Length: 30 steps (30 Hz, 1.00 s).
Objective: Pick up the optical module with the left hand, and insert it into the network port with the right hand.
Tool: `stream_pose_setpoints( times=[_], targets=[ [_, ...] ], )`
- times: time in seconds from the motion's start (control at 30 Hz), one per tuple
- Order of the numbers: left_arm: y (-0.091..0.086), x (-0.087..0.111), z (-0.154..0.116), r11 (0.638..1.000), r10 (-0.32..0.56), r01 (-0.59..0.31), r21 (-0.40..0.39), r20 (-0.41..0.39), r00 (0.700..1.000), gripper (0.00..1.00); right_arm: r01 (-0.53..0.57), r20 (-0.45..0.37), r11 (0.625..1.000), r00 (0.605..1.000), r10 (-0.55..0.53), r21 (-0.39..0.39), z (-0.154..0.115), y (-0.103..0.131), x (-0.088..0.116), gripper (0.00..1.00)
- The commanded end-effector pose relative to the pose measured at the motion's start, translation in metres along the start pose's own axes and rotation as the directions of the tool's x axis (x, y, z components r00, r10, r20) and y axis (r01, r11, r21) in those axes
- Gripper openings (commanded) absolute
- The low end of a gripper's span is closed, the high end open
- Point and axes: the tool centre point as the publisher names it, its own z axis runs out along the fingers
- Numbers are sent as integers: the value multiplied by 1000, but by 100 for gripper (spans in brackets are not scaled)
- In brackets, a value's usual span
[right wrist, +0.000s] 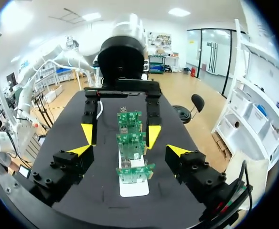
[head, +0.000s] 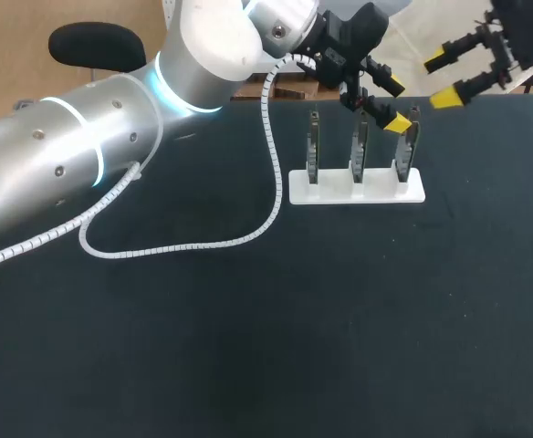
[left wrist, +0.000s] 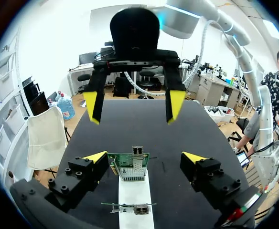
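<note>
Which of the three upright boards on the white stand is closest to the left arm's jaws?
The board at the stand's right end in the head view: it stands just below the left gripper's open jaws; the others are farther left.

obstacles: three upright boards [head: 360, 151], cable [head: 193, 245] beside | open: table [head: 490, 237] right

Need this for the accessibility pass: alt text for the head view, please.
The left pincer, open, is poised over the right half of a white stand holding three upright circuit boards on a black table. The right pincer hangs open near the table's far right corner.
</note>
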Motion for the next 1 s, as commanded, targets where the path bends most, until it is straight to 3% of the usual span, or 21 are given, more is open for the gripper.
stream_pose_setpoints(
  times=[0.03,0.37,0.4,0.43,1.0],
  targets=[
    [-2,1,-1,1000,2,-2,-3,0,1000,100,6,19,1000,1000,-6,2,-11,2,7,100],
    [-2,1,-1,1000,2,-2,-3,0,1000,100,-8,32,1000,999,8,18,-17,6,13,100],
    [-2,1,-1,1000,2,-2,-3,0,1000,100,-7,34,1000,999,6,20,-17,6,13,36],
    [-2,1,-1,1000,2,-2,-3,0,1000,100,-4,41,1000,999,3,16,-18,6,13,0],
    [-2,1,-1,1000,2,-2,-3,0,1000,100,34,27,999,999,-34,-6,-7,12,7,0]
  ],
)
